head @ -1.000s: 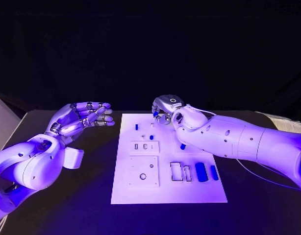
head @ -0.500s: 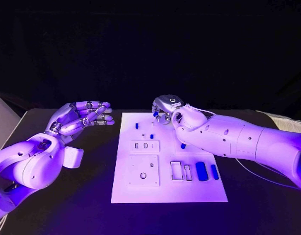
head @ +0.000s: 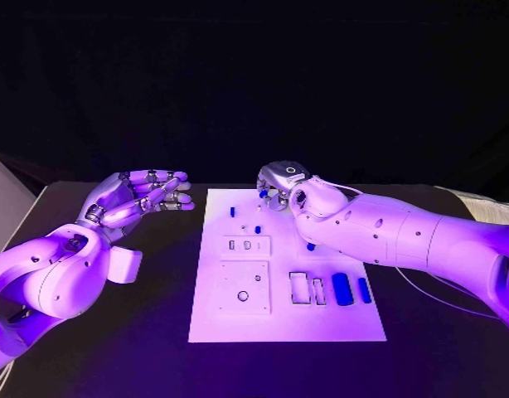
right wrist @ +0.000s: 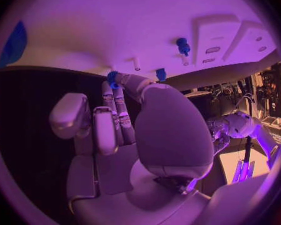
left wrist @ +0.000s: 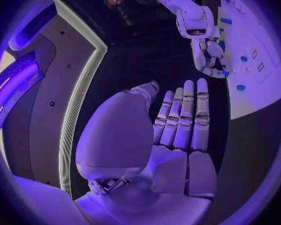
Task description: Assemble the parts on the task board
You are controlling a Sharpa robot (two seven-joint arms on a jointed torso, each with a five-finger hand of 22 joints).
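- The right hand (head: 281,184) hangs over the far edge of the task board (head: 284,323), fingers pointing down at it. In the right wrist view a small blue part (right wrist: 112,78) sits at its fingertips (right wrist: 118,92), apparently pinched there; how firm the hold is I cannot tell.
- The board lies directly under and ahead of that hand. Just beyond its fingertips stand a short pale peg (right wrist: 136,63) and two small blue pieces (right wrist: 183,46), with the raised slotted blocks (right wrist: 210,40) further along the board.
- Judged from this, the coming move turns on the gap between the pinched part and the board under the fingertips: the part has to come straight down. Which seat it is meant for I cannot tell.
- The left hand (head: 141,197) is held off the board's left side above the counter (head: 147,348), fingers loosely apart and holding nothing. The right hand is plainly the nearer one to the work.
- Nearer the robot than the right hand, two long blue parts (head: 343,289) lie on the board with their long axes running along its length, beside open rectangular slots (head: 299,288).
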